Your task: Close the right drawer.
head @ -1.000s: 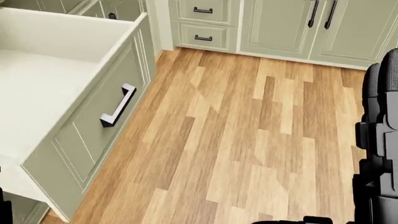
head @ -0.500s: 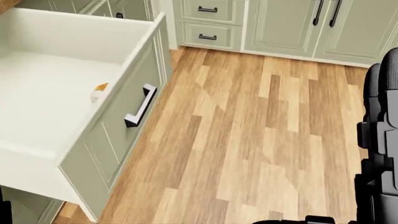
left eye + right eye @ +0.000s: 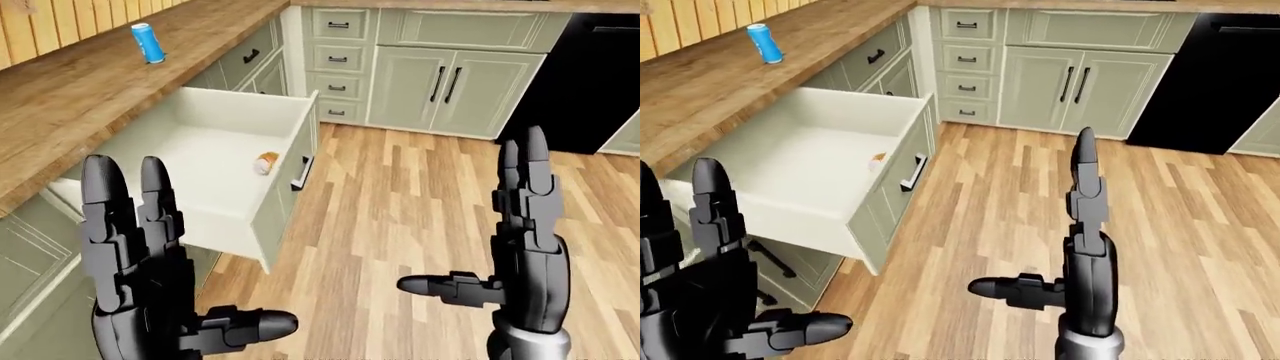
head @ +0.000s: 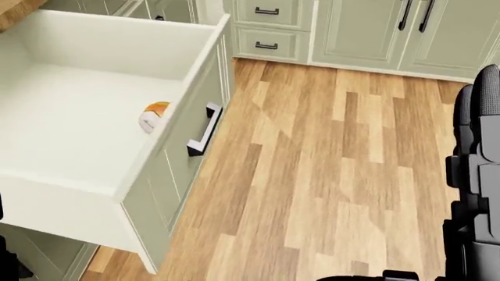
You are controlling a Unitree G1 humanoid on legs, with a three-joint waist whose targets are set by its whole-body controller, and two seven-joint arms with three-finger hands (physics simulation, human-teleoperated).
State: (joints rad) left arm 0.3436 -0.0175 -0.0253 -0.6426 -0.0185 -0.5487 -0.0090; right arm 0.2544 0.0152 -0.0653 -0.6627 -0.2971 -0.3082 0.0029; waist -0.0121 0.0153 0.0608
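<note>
One drawer (image 4: 117, 117) gapes fully out; both hands (image 3: 150, 300) (image 3: 525, 247) spread, empty. View has shifted, revealing more drawer.

Small object (image 4: 154, 116) in drawer (image 4: 94, 193), under counter (image 3: 90, 97).

Wooden surface (image 3: 110, 90), running along the left of the left-eye view, bearing an upright blue can (image 3: 148, 43) near its top left. Behind the can, a wall of vertical light wood planks (image 3: 40, 26). Across the top of the view, a row of pale green cabinets: a stack of small shut drawers (image 3: 338, 58) with dark handles, and beside it to the right a pair of shut cabinet doors (image 3: 455, 88) with two dark vertical handles close together. Further right, a black appliance front (image 3: 585, 82). Below, a wood-plank floor (image 3: 400, 202) in mixed light and brown tones.
</note>
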